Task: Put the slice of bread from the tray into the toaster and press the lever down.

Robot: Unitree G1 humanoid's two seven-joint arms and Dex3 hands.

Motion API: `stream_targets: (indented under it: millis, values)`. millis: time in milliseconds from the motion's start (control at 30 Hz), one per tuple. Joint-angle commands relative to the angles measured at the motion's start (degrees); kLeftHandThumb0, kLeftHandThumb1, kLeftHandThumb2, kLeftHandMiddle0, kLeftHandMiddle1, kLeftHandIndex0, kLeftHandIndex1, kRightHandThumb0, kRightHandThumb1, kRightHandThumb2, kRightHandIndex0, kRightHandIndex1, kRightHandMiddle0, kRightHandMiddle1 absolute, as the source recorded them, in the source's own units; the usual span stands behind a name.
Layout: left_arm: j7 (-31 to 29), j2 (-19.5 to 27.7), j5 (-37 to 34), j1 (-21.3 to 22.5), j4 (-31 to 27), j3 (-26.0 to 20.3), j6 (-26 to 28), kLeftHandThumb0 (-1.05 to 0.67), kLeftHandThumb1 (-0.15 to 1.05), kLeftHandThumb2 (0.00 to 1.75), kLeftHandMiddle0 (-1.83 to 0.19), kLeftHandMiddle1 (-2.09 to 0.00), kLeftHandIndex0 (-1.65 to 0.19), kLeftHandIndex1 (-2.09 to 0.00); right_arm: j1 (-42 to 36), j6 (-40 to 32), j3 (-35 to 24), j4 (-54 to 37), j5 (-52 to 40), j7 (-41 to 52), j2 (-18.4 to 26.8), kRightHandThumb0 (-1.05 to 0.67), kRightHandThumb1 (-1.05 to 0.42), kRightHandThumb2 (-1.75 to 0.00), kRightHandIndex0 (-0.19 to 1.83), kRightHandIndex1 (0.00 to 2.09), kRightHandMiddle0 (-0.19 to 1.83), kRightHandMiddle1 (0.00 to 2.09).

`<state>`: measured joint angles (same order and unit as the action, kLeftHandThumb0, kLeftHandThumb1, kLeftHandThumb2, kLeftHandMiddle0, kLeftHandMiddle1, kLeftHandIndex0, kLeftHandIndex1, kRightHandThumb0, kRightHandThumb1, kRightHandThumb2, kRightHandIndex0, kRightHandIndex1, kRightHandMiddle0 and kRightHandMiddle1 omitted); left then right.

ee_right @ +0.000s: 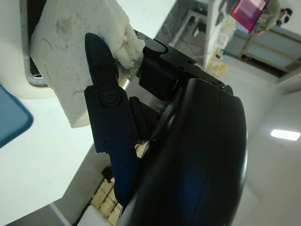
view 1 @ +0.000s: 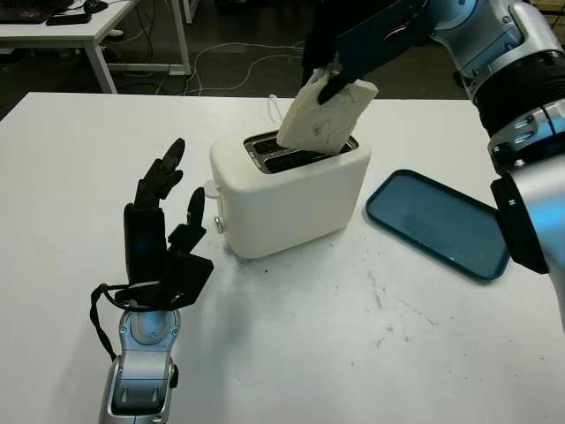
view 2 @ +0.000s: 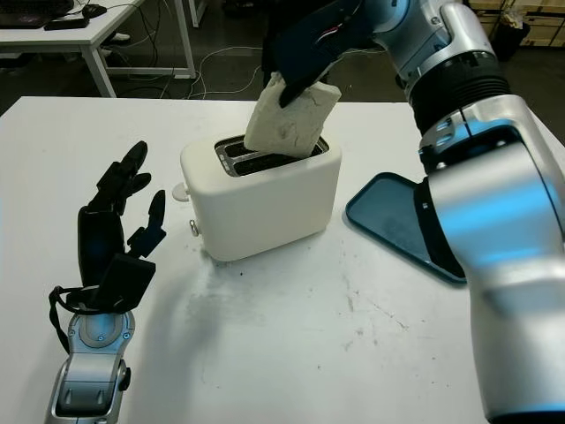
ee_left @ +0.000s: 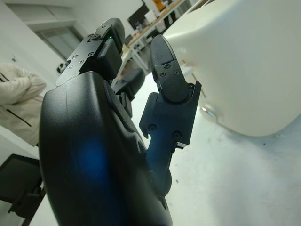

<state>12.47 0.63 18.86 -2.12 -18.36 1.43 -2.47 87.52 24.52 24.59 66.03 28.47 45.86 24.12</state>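
Porous bread slice (view 1: 322,113) is being gripped by right hand (view 1: 328,55), tilted over smooth white toaster (view 1: 291,190) slot.
Left hand (view 1: 159,230) is being held open beside toaster; blue tray (view 1: 437,223) lying flat.

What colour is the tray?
Dark blue tray, seen best in the left eye view.

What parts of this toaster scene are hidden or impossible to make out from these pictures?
- Bread slice: its upper edge is partly hidden by the right hand, head views.
- Blue tray: its far end is covered by the robot's right arm, right eye view.
- Right hand: its upper part is cut off by the picture's top edge.
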Motion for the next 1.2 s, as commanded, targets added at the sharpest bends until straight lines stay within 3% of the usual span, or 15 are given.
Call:
stream_targets:
  millis: [0,367,633,700,767,867,967,1067,1167]
  values:
    - [0.2,-0.2,0.6,0.1,-0.3,0.2,0.1,-0.37,0.92,0.52,-0.12,-0.92,-0.42,-0.03,-1.2,0.5,0.8,0.5,0.9,-0.3,-0.9,-0.53,-0.9,0.0,1.32,0.45,1.32,0.01]
    - [0.1,-0.1,0.7,0.2,0.0,0.3,-0.4,-0.36,0.92,0.53,-0.11,-0.93,-0.42,-0.03,-3.0,1.9,1.6,1.1,0.8,0.9,-3.8,-0.5,-0.9,0.0,1.29,0.5,1.34,0.02]
    - [-0.1,-0.3,0.4,0.0,-0.3,0.3,-0.2,-0.37,0.92,0.53,-0.11,-0.93,-0.42,-0.02,-4.0,1.9,2.3,0.3,0.7,0.7,-4.5,-0.52,-0.89,0.0,1.18,0.69,1.31,0.01]
    - [-0.2,-0.2,0.1,0.0,-0.1,0.2,-0.6,-0.37,0.92,0.53,-0.1,-0.94,-0.42,-0.02,-4.3,2.3,1.7,0.1,0.2,0.4,-4.3,-0.59,-0.89,0.0,1.06,0.71,1.25,0.0]
    - [-0.1,-0.1,0.3,0.0,-0.1,0.2,-0.5,-0.38,0.92,0.53,-0.1,-0.94,-0.42,-0.02,-4.4,2.3,1.3,-0.1,0.2,0.3,-4.0,-0.75,-0.84,0.0,0.75,0.62,1.02,0.0]
    - [-0.1,-0.1,0.7,0.0,-0.3,0.2,0.1,-0.38,0.92,0.53,-0.11,-0.94,-0.42,-0.03,-4.5,2.2,0.7,-0.7,0.2,-0.7,-3.7,-0.87,-0.81,0.0,0.51,0.48,0.76,0.0]
    - [-0.1,0.2,0.6,0.1,-0.1,0.2,-0.5,-0.38,0.92,0.53,-0.11,-0.94,-0.43,-0.03,-4.4,1.6,0.1,-1.0,0.3,-1.4,-3.4,-0.91,-0.78,0.0,0.31,0.42,0.58,0.0]
    - [-0.2,0.4,0.8,0.1,-0.2,0.2,0.0,-0.38,0.92,0.53,-0.11,-0.94,-0.43,-0.03,-4.0,2.4,-0.1,-1.1,0.6,-2.0,-2.9,-0.93,-0.75,0.0,0.12,0.59,0.46,0.0]
    - [-0.4,0.3,0.5,0.0,-0.4,0.2,0.2,-0.37,0.92,0.53,-0.11,-0.94,-0.43,-0.03,-3.5,2.0,0.2,-1.3,1.1,-2.3,-2.5,-0.94,-0.75,0.0,0.02,0.58,0.38,0.0]
